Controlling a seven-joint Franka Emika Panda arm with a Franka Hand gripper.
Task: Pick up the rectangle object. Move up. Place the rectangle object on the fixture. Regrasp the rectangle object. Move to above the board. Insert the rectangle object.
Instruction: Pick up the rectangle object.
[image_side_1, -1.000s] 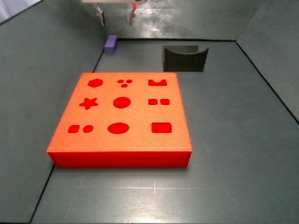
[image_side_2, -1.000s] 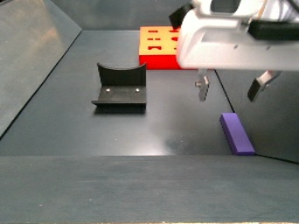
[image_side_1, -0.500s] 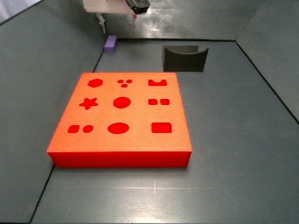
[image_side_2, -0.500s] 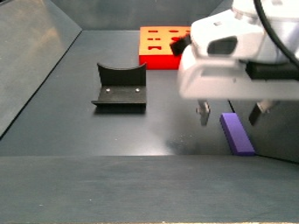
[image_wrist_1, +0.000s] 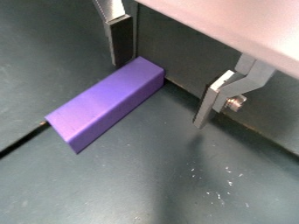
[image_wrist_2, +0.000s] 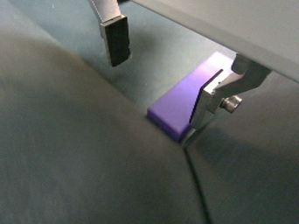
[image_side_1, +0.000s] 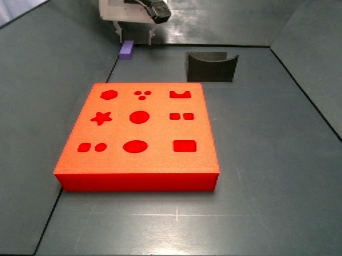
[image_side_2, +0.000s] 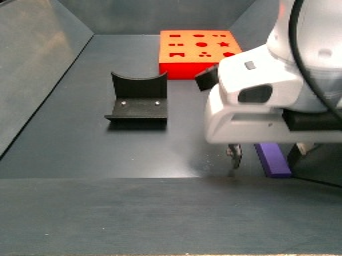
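The purple rectangle object (image_wrist_1: 105, 101) lies flat on the dark floor by the wall, also seen in a side view (image_side_2: 273, 158) and, small, at the back (image_side_1: 126, 48). My gripper (image_wrist_1: 163, 87) is open and low over it. One silver finger (image_wrist_1: 121, 37) stands beside the block's end and the opposite finger (image_wrist_2: 218, 98) on its far side, with visible gaps. The dark fixture (image_side_2: 136, 100) sits apart with nothing in its recess. The red board (image_side_1: 140, 135) lies in the middle of the floor.
Grey walls close in the work area; one wall runs right behind the block (image_wrist_1: 198, 52). In a side view the gripper's white body (image_side_2: 267, 100) hides part of the block. Board and fixture (image_side_1: 211, 66) stand well away from the gripper.
The open gripper has come down from above the floor until its fingers straddle the purple block. The block, fixture and board have not moved.
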